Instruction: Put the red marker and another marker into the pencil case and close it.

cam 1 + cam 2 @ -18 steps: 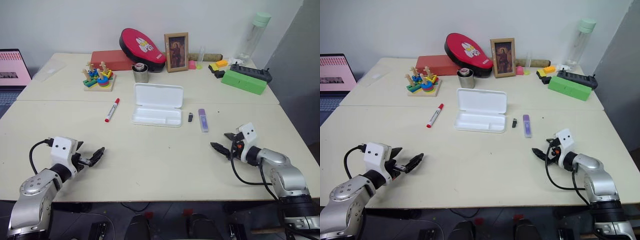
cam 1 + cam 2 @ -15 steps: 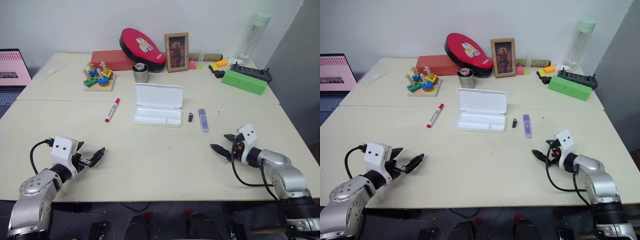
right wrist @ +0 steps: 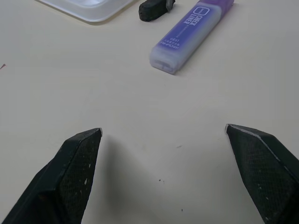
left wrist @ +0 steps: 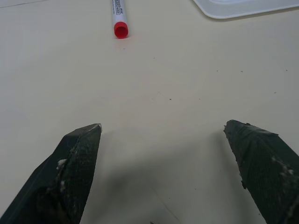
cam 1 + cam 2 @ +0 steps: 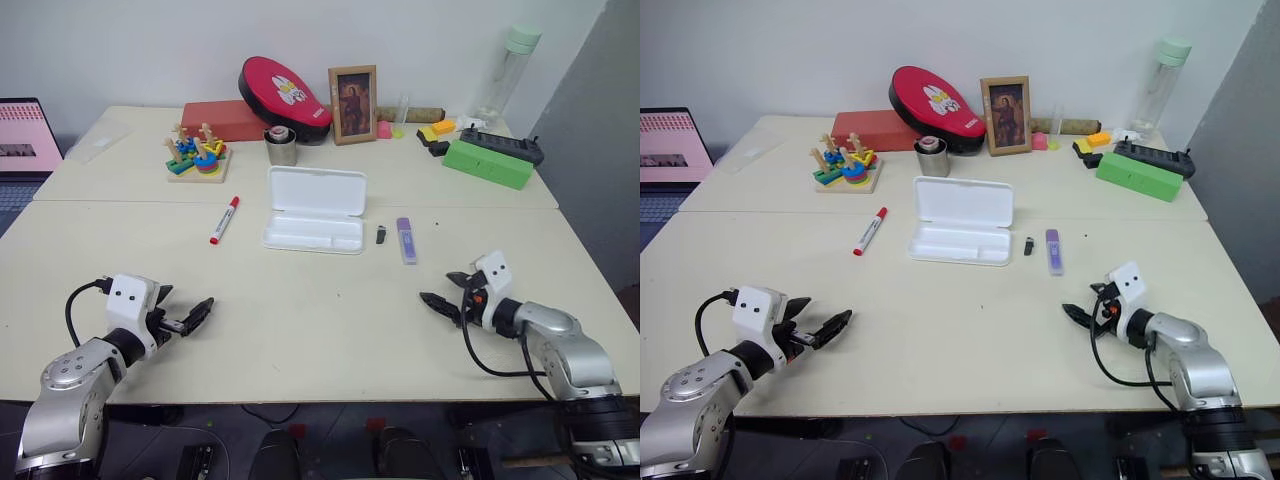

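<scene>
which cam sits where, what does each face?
Head stereo pair: looks forward and down over the table; both arms, open pencil case.
Left wrist: along the open left end effector toward the red marker.
Right wrist: along the open right end effector toward the purple marker.
Both wrist views catch a case corner.

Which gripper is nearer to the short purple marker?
Right. The right gripper is just in front of the short purple marker; the left gripper is far across the table.
</scene>
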`<state>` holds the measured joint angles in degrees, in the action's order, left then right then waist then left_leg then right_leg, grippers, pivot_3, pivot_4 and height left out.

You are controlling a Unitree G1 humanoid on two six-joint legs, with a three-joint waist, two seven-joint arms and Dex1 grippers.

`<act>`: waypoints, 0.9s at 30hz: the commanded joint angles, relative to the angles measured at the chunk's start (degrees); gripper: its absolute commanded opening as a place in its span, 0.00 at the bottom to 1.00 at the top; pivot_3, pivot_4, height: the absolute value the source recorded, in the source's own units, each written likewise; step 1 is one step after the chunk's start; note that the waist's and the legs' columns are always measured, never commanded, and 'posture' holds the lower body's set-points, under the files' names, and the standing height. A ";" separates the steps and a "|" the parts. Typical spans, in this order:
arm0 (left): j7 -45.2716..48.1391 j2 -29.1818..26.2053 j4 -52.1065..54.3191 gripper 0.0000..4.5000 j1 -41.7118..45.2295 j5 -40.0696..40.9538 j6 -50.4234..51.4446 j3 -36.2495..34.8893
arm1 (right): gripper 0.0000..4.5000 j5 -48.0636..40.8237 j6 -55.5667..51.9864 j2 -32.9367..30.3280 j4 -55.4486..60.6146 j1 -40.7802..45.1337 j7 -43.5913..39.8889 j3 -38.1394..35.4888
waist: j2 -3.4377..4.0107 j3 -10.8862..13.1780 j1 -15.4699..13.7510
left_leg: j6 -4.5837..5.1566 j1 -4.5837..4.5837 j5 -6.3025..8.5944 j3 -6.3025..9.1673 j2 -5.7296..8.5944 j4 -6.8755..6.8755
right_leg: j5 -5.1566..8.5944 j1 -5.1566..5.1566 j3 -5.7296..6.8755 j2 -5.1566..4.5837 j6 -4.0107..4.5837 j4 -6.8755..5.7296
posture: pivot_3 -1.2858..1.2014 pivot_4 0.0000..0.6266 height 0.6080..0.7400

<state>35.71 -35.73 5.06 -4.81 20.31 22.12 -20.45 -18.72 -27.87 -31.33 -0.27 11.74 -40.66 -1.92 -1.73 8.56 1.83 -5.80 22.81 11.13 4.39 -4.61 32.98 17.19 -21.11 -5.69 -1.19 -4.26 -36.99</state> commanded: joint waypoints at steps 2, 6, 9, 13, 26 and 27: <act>0.34 -0.80 2.35 1.00 -0.33 0.27 0.06 -0.50 | 0.99 -0.24 0.05 -0.72 2.34 -0.04 -0.59 -0.72 | 0.00 0.00 -0.01 | 0.00 0.00 0.00 0.00 0.00 0.00 | 0.00 0.00 0.00 0.00 0.00 0.00 | 0.52 0.24 1.00; 0.26 -0.75 2.33 1.00 -0.38 0.21 0.14 -0.44 | 0.99 -0.04 0.17 -0.77 2.20 -0.33 -0.84 -0.57 | 0.00 0.00 -0.01 | 0.00 0.00 0.00 0.00 0.00 0.00 | 0.00 0.00 0.00 0.00 0.00 0.00 | 0.52 0.24 1.00; 0.58 -0.76 2.18 1.00 -0.36 -0.02 0.06 0.17 | 0.99 -0.55 -0.55 -0.84 2.64 -0.36 -0.93 -0.95 | 0.00 0.00 -0.01 | 0.00 0.00 0.00 0.00 0.00 0.00 | 0.00 0.00 0.00 0.00 0.00 0.00 | 0.52 0.24 1.00; 3.64 -1.44 2.95 1.00 -0.89 1.17 -0.35 0.50 | 0.99 -1.28 -2.08 -2.63 3.78 0.86 -3.35 -0.28 | 0.00 0.00 -0.01 | 0.00 0.00 0.00 0.00 0.00 0.00 | 0.00 0.00 0.00 0.00 0.00 0.00 | 0.52 0.24 1.00; 18.38 -3.88 8.67 1.00 10.39 10.41 1.80 7.20 | 0.99 6.62 2.17 4.63 -19.34 40.11 -22.37 19.16 | 0.10 0.08 0.54 | 0.06 0.01 -0.04 -0.01 -0.02 0.01 | -0.03 -0.03 0.00 0.03 -0.04 0.00 | 0.52 0.24 1.00; 18.52 -3.78 8.85 1.00 11.21 10.30 1.91 7.95 | 0.99 7.85 3.79 6.50 -23.21 42.46 -22.97 20.29 | 0.10 0.08 0.58 | 0.06 0.00 -0.04 -0.01 -0.02 0.01 | -0.04 -0.03 0.01 0.02 -0.03 -0.02 | 0.52 0.24 1.00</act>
<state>53.18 -38.92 11.62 5.00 29.38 23.74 -13.78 -13.56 -27.94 -26.98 -17.49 50.37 -61.99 16.33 -1.64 8.64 2.40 -5.74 22.82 11.09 4.38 -4.63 32.96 17.16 -21.16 -5.67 -1.16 -4.29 -37.03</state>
